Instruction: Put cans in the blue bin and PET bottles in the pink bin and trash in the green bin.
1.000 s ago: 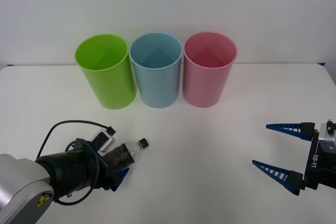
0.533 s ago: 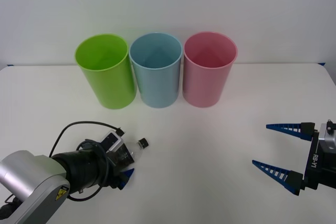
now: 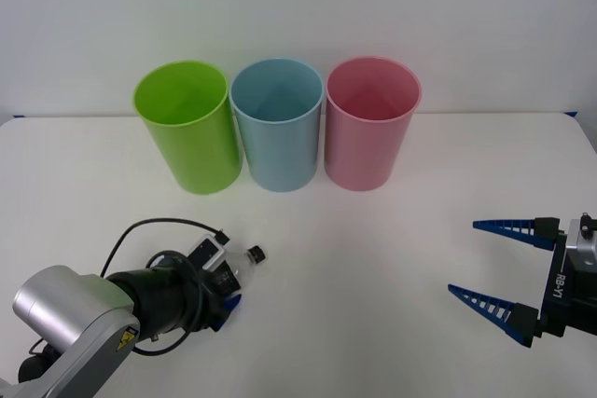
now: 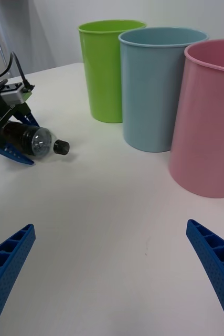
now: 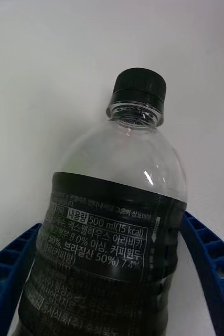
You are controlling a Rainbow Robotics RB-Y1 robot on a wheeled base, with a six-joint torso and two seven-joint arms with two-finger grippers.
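From the front, three bins stand in a row at the far side of the white table (image 3: 373, 258): the green bin (image 3: 187, 128) on the left, the blue bin (image 3: 278, 125) in the middle, the pink bin (image 3: 371, 124) on the right, each just beside its neighbour. The left gripper (image 3: 222, 297) is low at the near left, its jaws around the PET bottle (image 3: 244, 262), which lies on the table with its black cap pointing toward the bins. The right gripper (image 3: 490, 265) hovers at the near right, well apart from the bottle — jaws spread wide, nothing between them.

In the right wrist view, that gripper's blue fingers (image 4: 7, 262) sit far apart at the two corners. Beyond them the bottle lies on its side in the left gripper, and the three bins stand upright.

In the left wrist view, the bottle's dark printed label sits between the two blue fingers (image 5: 209, 262) — whether they press it I cannot tell.
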